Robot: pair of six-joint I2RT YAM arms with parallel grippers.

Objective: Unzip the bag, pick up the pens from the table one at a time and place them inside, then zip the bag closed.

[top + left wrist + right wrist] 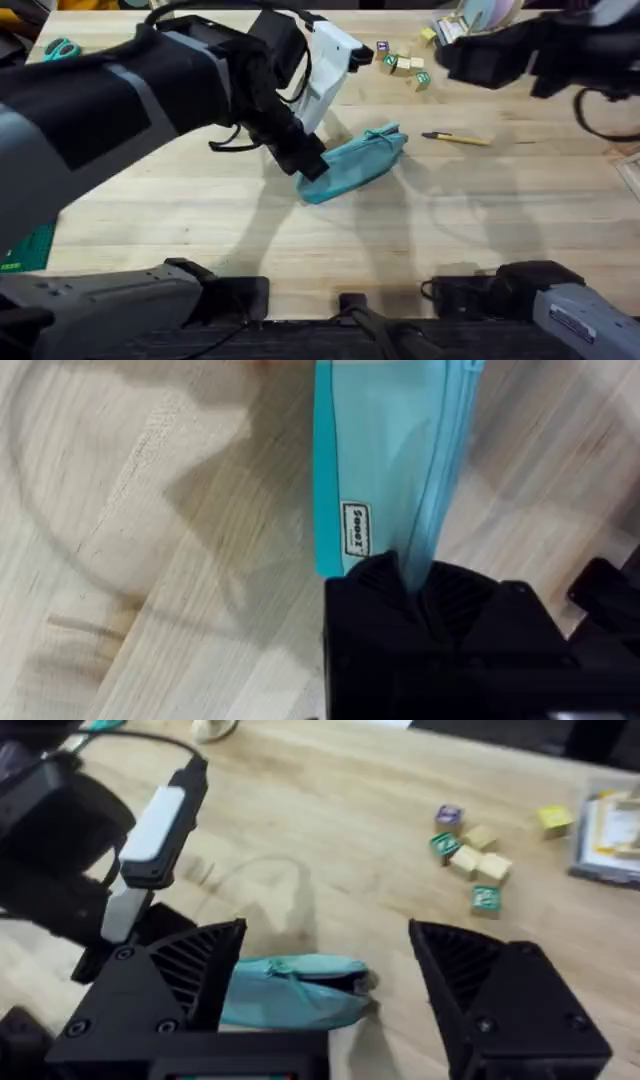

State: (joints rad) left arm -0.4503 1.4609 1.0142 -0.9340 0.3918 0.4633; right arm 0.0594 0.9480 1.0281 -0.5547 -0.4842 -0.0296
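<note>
1. Table (200,230): one, pale wooden plank top. It is the landmark for every entry below.
2. Bag (352,165): one, teal-blue fabric pouch, lying on the table near its middle, slanted. In the left wrist view the zip (447,450) runs along one long edge and a small white label (356,528) sits near the gripped end.
3. Pen (457,138): one counted, yellow with a dark end, lying flat on the table just beyond the bag's far end, apart from it.
4. Left gripper (312,165): one, black fingers, clenched on the near end of the bag; the left wrist view shows the fabric pinched between them.
5. Right gripper (325,990): one, black fingers spread wide, released, grasping nothing. It hangs above the table on the far right, away from the bag, with the bag seen between the two fingers in the right wrist view.
6. Wooden letter blocks (405,66): a small cluster, about five counted in the right wrist view, on the far part of the table behind the bag.
7. Scissors (62,48): one pair, green handles, at the table's far left corner.
8. Green mat (28,250): one, a corner of it at the table's near left edge.
</note>
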